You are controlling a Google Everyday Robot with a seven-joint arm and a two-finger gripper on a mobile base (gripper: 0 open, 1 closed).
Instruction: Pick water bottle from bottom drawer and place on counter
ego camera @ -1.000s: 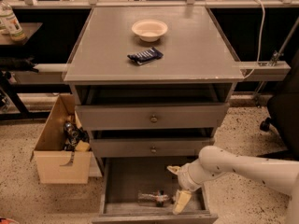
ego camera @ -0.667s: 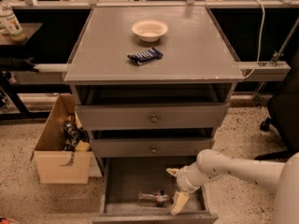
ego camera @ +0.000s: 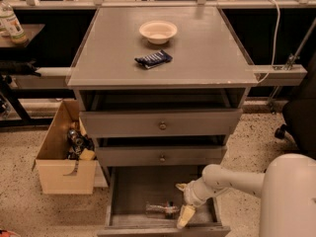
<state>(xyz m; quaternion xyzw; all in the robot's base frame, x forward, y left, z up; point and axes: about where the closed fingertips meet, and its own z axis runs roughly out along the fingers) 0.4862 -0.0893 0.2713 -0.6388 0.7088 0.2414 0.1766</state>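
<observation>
The pincer (ego camera: 180, 205) is hovering spread wide beside the water bottle (ego camera: 160, 210) lying ungrasped in the bottom drawer (ego camera: 140, 187), with the counter (ego camera: 207, 48) placement still awaiting.

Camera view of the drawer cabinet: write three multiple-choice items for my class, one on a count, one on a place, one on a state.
1. Besides the bowl, how many things lie on the counter?
A one; B three; C none.

2. Where is the water bottle?
A on the counter; B in the bowl; C in the bottom drawer.

3. The bottom drawer is:
A shut; B pulled open; C lifted onto the counter.

Answers:
1 A, only a dark packet lies in front of the bowl.
2 C, the bottle lies on its side on the drawer's floor.
3 B, its inside shows, and the gripper reaches into it close beside the bottle, fingers open.
</observation>
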